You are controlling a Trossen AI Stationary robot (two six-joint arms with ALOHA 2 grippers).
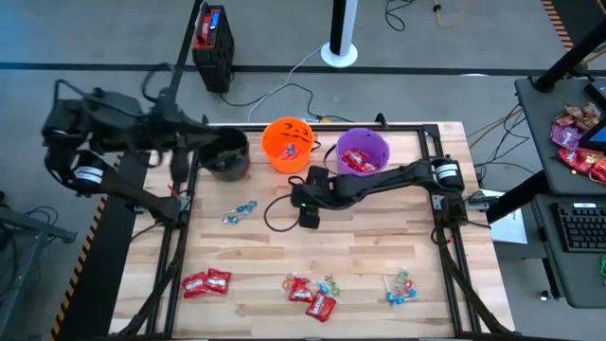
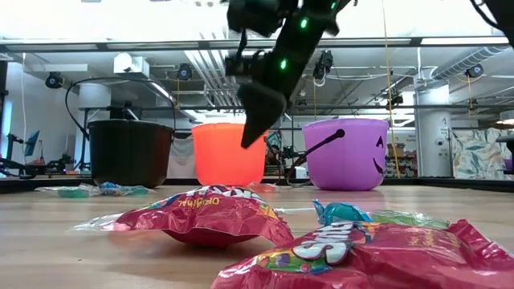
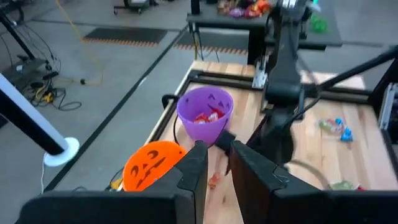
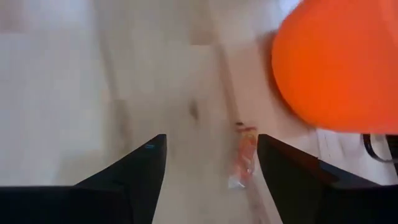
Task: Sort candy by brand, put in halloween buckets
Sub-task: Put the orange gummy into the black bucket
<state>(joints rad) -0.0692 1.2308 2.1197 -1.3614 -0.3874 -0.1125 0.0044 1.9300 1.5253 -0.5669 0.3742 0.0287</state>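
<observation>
Partly sorted: purple bucket (image 1: pixel 363 152) at 12 o'clock holds red packets, piles remain around 6 o'clock (image 1: pixel 309 295); right gripper (image 1: pixel 310 197) fingers apart, empty; left gripper (image 3: pixel 214 168) nearly together, contents unclear.

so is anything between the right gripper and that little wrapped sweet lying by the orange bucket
Nothing visible. The right gripper is open above bare table, and the small sweet lies just ahead between its fingers. The orange bucket stands off to one side, not in the path.
</observation>
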